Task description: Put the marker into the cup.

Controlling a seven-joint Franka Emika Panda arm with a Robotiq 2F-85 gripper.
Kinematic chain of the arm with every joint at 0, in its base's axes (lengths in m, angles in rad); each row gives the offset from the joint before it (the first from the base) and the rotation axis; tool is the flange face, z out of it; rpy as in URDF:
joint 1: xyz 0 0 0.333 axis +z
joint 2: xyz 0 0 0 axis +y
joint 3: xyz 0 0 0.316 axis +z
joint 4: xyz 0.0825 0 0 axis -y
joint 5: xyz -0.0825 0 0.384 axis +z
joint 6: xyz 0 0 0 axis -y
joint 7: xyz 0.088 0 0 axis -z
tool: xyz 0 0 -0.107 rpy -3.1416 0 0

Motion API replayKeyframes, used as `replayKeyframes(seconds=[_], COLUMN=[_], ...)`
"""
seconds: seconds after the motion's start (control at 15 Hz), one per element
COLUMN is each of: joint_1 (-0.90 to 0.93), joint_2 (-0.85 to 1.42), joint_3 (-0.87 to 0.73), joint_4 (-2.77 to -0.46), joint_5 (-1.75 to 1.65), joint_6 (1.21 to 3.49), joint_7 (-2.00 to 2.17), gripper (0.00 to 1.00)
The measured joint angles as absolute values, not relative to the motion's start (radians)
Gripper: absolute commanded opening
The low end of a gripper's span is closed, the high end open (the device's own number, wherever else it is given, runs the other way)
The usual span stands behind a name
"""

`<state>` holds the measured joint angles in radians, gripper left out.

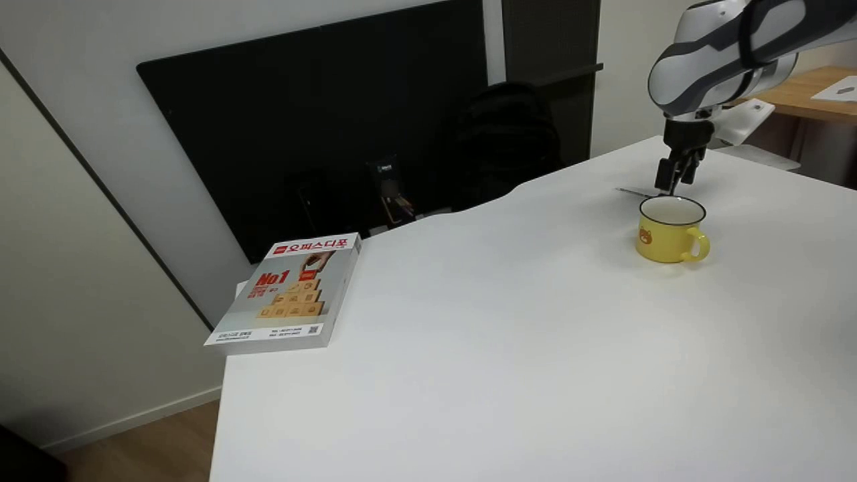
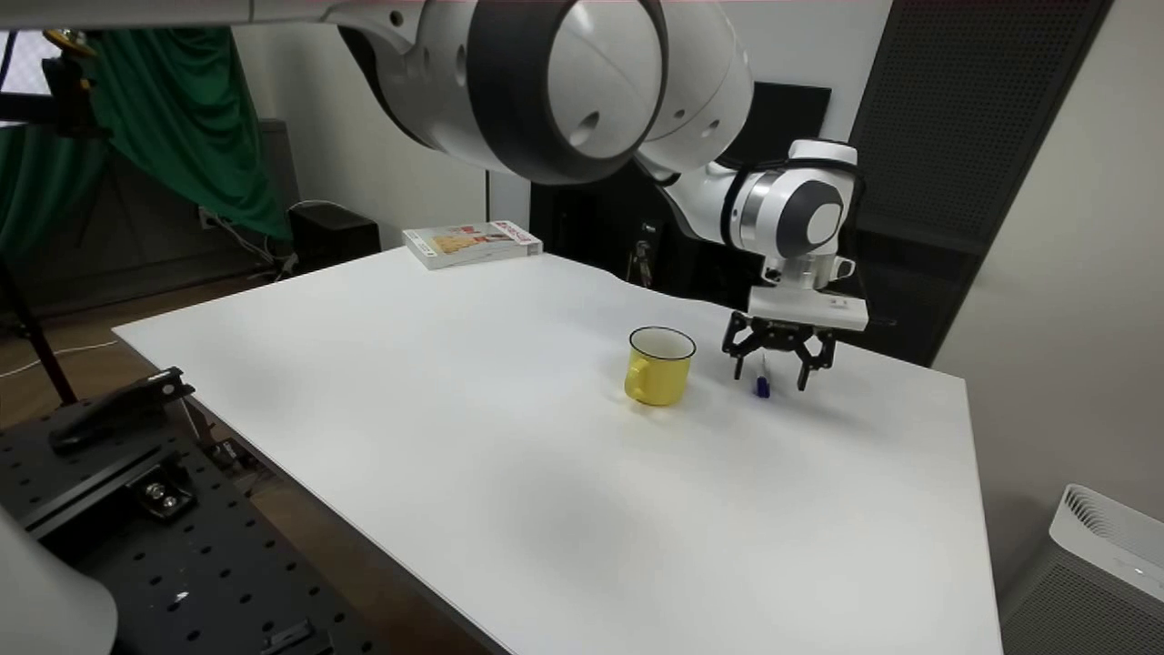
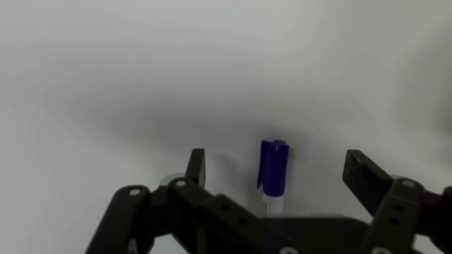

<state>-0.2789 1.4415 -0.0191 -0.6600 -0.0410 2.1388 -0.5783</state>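
the tool (image 2: 771, 377) gapes wide and empty, and if it closes too high, the marker (image 3: 275, 171) just below it could slip aside ungripped.

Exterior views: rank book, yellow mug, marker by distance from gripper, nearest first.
1. Marker: seen between the open jaws of the gripper.
2. Yellow mug: left of the gripper in an exterior view.
3. Book: farther left there, at the edge of the table.

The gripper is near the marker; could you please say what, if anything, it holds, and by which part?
Nothing is held: the gripper stands open, and the marker lies on the table, apart from both fingers in the wrist view.
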Motion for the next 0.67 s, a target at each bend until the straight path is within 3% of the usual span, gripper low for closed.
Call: replayKeyframes(seconds=[0.67], joint_1=[-0.275], joint_2=[1.460], joint_3=[-0.020], joint_4=[-0.640], joint_5=[-0.042], joint_6=[2.143], joint_7=[-0.594], gripper=[1.00])
